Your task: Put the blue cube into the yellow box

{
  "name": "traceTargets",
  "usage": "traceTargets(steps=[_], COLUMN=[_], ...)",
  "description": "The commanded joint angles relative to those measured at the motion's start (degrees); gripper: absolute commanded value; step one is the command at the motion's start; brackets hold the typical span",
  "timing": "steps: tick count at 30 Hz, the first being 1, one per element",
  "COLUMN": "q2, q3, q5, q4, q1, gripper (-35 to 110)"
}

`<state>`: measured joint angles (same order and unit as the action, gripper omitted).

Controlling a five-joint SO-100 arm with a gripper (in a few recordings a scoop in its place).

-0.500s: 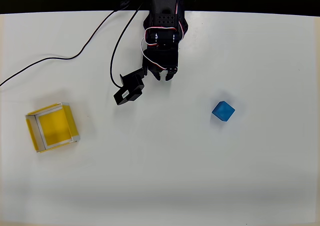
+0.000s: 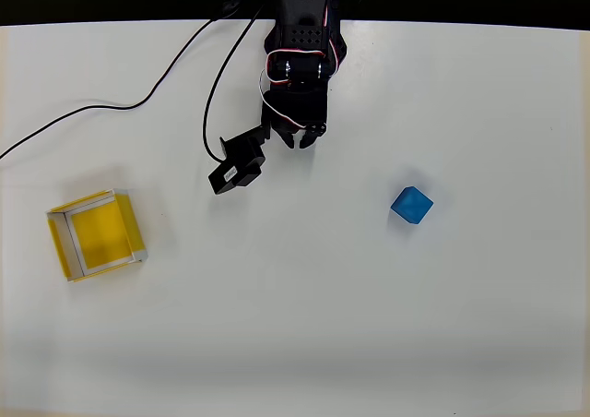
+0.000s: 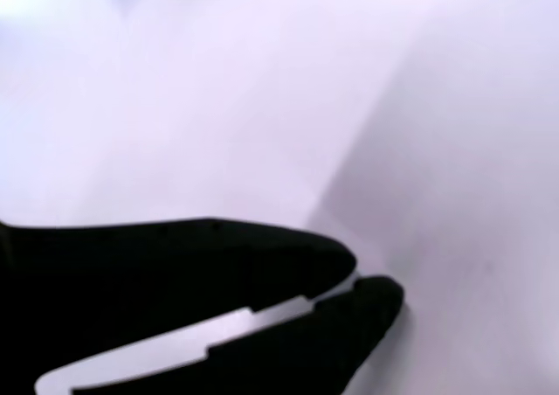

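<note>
No shift since; blue cube (image 2: pixel 411 205) corner-on, no long axis.

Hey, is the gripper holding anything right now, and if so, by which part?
Nothing is held. The gripper is shut and empty near the table's far edge, and the blue cube lies apart from it on the table.

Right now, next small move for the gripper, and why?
Probably swing the gripper toward the blue cube, opening the jaws on the way. In the overhead view the cube sits untouched on the white table, right of and below the gripper, while the yellow box lies far left. In the wrist view the fingertips look nearly closed, holding nothing.
</note>
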<state>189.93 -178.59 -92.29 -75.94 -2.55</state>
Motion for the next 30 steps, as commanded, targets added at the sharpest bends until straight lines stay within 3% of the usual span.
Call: traceTargets(steps=[1, 7, 10, 15, 30], q2=[-6.86, -26.89, -33.13, -40.61, -60.82], q3=[2.11, 12.48, 15.12, 17.49, 15.82], q5=[-2.99, -6.59, -6.77, -3.69, -4.04], q4=[15.29, 47.72, 59.15, 70.66, 97.47], q1=[-1.14, -6.86, -10.81, -17.84, -34.01], gripper=[8, 23, 33, 44, 50])
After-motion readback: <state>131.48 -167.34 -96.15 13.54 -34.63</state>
